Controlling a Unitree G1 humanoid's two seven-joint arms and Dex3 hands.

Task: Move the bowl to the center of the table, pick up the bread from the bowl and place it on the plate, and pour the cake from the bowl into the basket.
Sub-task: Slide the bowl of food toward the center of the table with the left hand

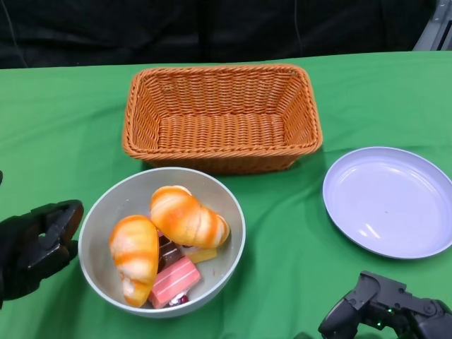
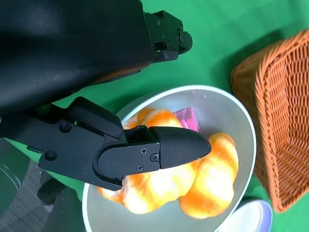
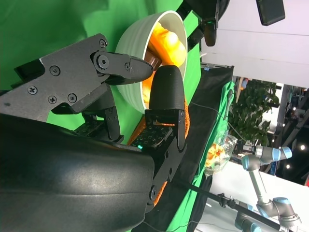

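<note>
The grey bowl [image 1: 119, 203] stands on the green cloth, left of centre and near the front. It holds two orange-striped breads [image 1: 188, 216] [image 1: 134, 253] and pink and brown cake pieces [image 1: 174, 279]. My left hand [image 1: 35, 247] hovers just off the bowl's left rim, fingers apart and holding nothing. In the left wrist view its fingers [image 2: 164, 150] reach over the bowl [image 2: 234, 118], the bread [image 2: 212, 188] and the pink cake [image 2: 186, 118]. My right hand [image 1: 385, 311] hovers at the front right, empty, fingers apart. The right wrist view shows the bowl [image 3: 133, 43] beyond that hand [image 3: 96, 145].
A brown wicker basket [image 1: 222, 131] sits empty behind the bowl at the table's middle. An empty lilac plate [image 1: 388, 201] lies at the right, just beyond my right hand. Green cloth [image 1: 282, 247] separates bowl and plate. A dark backdrop runs along the far edge.
</note>
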